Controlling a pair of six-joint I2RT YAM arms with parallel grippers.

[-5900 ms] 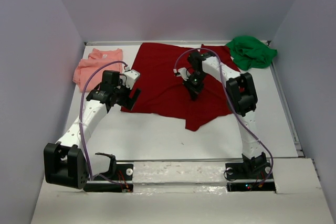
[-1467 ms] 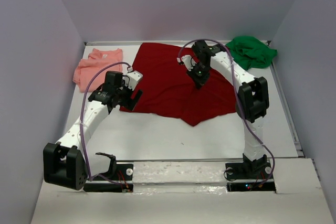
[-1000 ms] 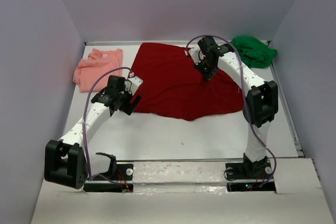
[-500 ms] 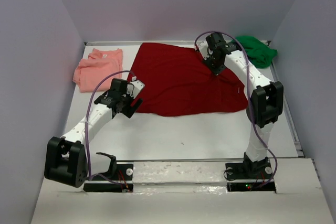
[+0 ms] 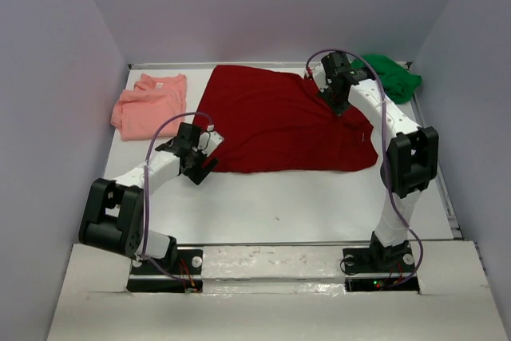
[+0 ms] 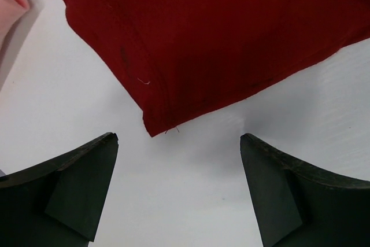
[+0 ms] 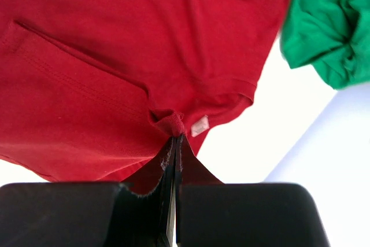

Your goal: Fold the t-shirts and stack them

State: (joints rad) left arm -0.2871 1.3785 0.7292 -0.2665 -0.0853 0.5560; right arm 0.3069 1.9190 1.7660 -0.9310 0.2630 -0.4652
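Since the first frame the right gripper (image 7: 175,143) has travelled from mid-cloth to the far right, close to the crumpled green shirt (image 5: 387,77). The dark red shirt (image 5: 275,125) now lies flatter, its near hem almost straight. Right jaws are pressed together on a pinch of red cloth. The left gripper (image 6: 178,138) is spread wide, holding nothing, at the shirt's near-left corner. The pink shirt (image 5: 149,103) lies far left, just apart from the red. White table (image 5: 279,205) shows between the near hem and the arm bases.
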